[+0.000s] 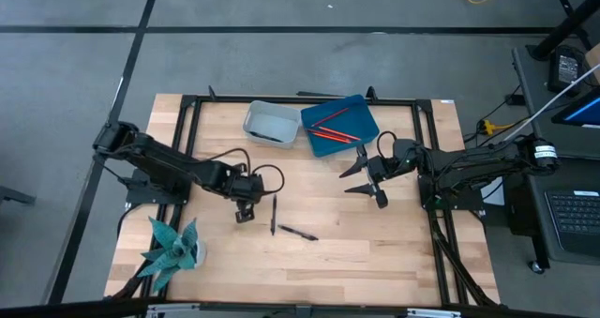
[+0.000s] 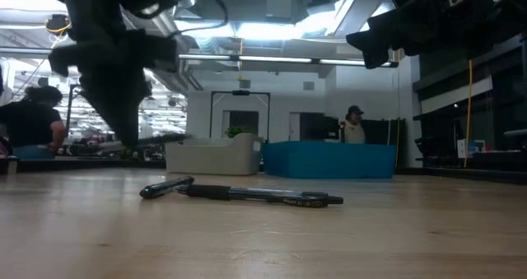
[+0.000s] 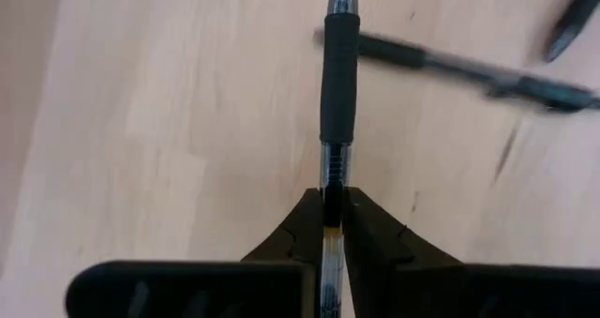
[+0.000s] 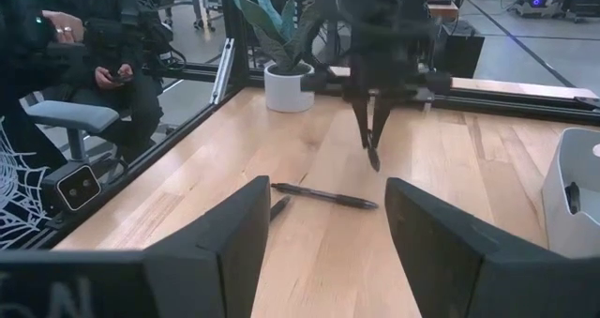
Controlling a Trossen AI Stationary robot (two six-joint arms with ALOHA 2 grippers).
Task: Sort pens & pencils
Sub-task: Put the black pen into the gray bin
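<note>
**Left pincer grips one pen, two pens lie on the surface**

I see my left pincer [image 3: 332,215] closed tight on a black pen [image 3: 337,83]. The pen sticks out forward between the two fingers [image 3: 305,226], above the wooden surface [image 1: 394,252]. In the high view this pincer [image 1: 246,208] is left of the middle of the surface.

Two other pens lie flat on the surface just beside it. One [image 1: 274,215] lies nearly straight toward the front edge, the other [image 1: 298,233] lies at a slant near it. In the low view they seem to meet at their tips [image 2: 185,188], but I cannot tell if they touch.

My right pincer [image 1: 367,177] hangs above the surface with its fingers spread wide and holds nothing. It is near the blue tray [image 1: 359,135].

The red pencils [image 1: 330,123] lie in the blue tray at the back. The grey tray [image 1: 253,121] stands just beside the blue one. A potted plant [image 1: 173,248] stands at the front left corner.
</note>
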